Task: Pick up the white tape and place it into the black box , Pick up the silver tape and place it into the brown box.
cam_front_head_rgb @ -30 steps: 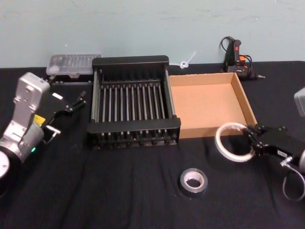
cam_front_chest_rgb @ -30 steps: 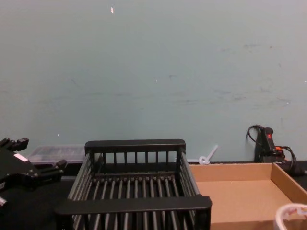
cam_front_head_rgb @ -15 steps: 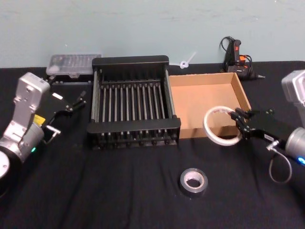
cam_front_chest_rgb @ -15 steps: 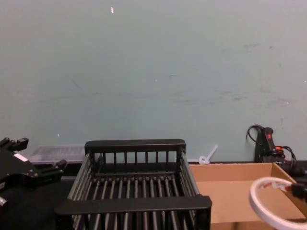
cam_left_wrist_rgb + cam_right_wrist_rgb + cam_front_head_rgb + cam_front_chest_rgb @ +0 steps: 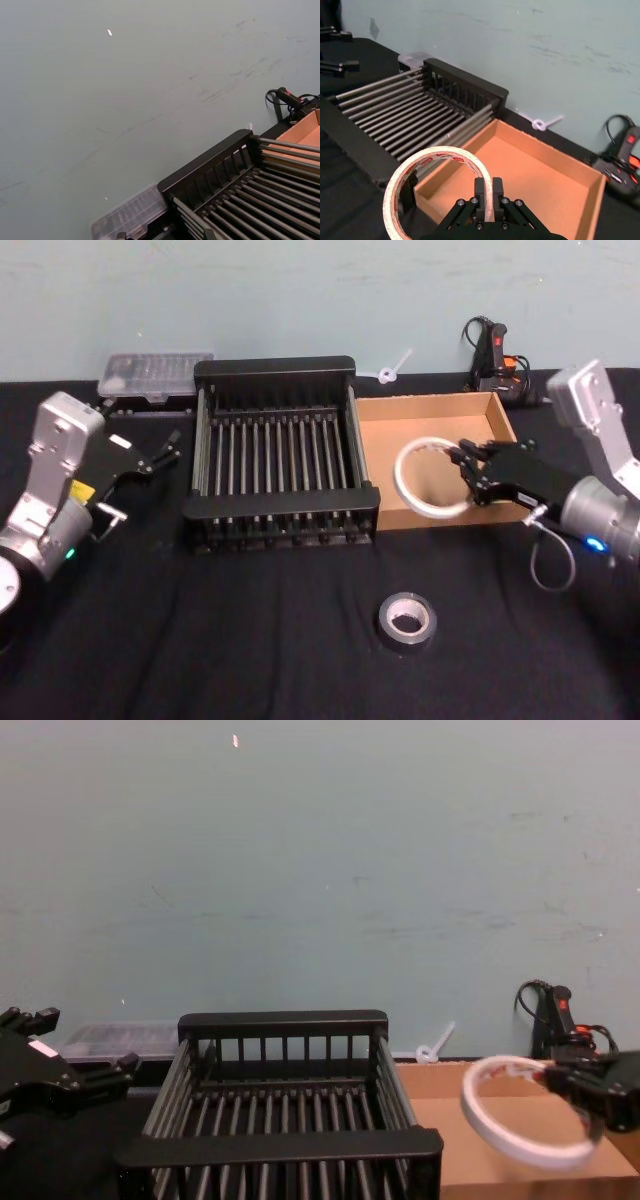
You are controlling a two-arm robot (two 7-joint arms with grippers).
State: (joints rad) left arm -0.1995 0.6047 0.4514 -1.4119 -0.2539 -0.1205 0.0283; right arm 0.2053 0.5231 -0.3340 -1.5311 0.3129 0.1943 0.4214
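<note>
While over the brown box [image 5: 440,455], white tape [image 5: 428,477] hangs from the right gripper [image 5: 470,475].

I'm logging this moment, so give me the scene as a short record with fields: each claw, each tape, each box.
right claw: shut on the white tape's rim, raised over the brown box
left claw: open, parked left of the black box, holding nothing
white tape: carried on edge in the air above the brown box, not yet over the black box
silver tape: lying flat on the black cloth, in front of both boxes
black box: nothing inside
brown box: nothing resting inside
</note>
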